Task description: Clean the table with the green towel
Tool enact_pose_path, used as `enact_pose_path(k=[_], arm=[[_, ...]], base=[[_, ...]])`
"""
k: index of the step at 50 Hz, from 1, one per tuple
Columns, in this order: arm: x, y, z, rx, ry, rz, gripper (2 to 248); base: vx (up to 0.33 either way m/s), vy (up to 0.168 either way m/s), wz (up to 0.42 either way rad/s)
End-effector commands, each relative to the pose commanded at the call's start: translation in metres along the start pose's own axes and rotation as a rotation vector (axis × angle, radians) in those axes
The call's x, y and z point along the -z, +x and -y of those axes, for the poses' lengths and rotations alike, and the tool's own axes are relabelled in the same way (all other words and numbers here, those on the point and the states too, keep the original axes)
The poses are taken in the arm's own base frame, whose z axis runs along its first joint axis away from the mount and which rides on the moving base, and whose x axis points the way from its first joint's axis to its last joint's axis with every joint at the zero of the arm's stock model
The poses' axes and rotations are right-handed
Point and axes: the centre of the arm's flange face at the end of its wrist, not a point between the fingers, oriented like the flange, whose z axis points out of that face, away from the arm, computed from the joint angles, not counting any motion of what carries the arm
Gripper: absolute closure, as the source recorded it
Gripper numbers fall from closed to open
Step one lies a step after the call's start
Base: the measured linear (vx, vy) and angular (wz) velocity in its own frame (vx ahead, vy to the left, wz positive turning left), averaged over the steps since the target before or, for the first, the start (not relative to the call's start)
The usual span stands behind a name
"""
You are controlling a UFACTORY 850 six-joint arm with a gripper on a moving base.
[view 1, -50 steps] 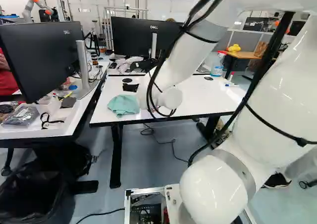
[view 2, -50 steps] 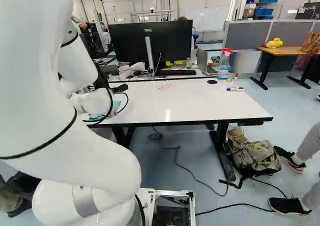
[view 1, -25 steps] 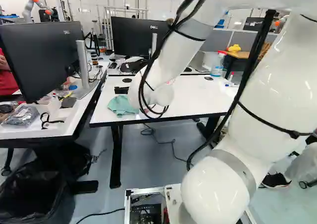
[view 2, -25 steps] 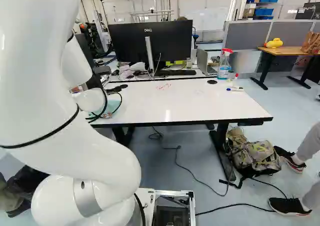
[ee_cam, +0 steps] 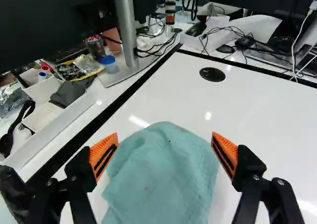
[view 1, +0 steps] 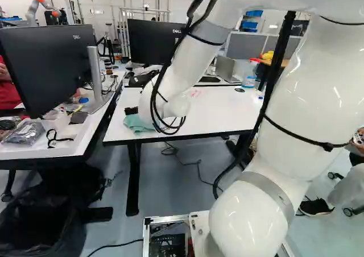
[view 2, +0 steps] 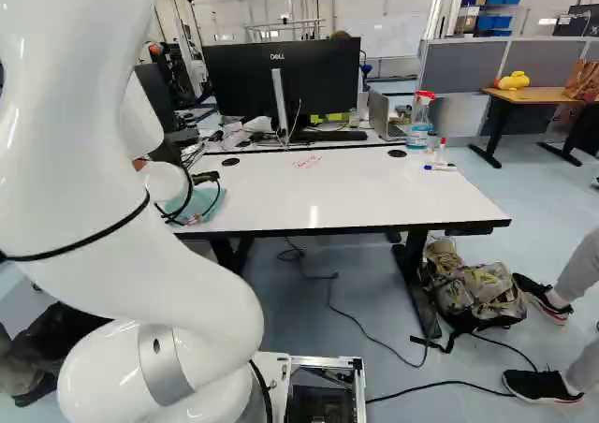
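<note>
Low over the left end of the white table [view 2: 374,194], my gripper [view 1: 131,110] shows as a small dark shape beside the arm's wrist in the left base view. The green towel [view 1: 138,125] lies crumpled near the table's front left corner, partly hidden by the arm. In the wrist view the gripper [ee_cam: 164,136] stands wide open, its orange pads on either side of the towel [ee_cam: 166,172], which spreads between and under them without being gripped. Red marks [view 2: 307,162] are on the tabletop toward the back.
A spray bottle [view 2: 418,123] and markers [view 2: 440,167] stand or lie at the table's back right. Left of the table, a desk holds a monitor [view 1: 48,69] and a tray of small items [ee_cam: 64,102]. Another robot [view 1: 42,7] is far back left. A backpack [view 2: 473,287] lies on the floor.
The arm has swung left in the left base view, bringing the gripper lower and to the towel. The red marks have come out from behind the arm there. Base and towel have not moved.
</note>
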Motion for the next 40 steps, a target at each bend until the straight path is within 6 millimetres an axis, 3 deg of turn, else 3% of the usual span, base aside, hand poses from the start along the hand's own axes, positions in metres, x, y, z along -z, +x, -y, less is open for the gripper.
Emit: enact_pose_path(k=[24, 40], arm=[[0.001, -0.015, 0.0, 0.0, 0.0, 0.163, 3], [0.001, -0.015, 0.0, 0.0, 0.0, 0.171, 3]], base=[[0.0, 0.0, 0.0], [0.0, 0.0, 0.0]])
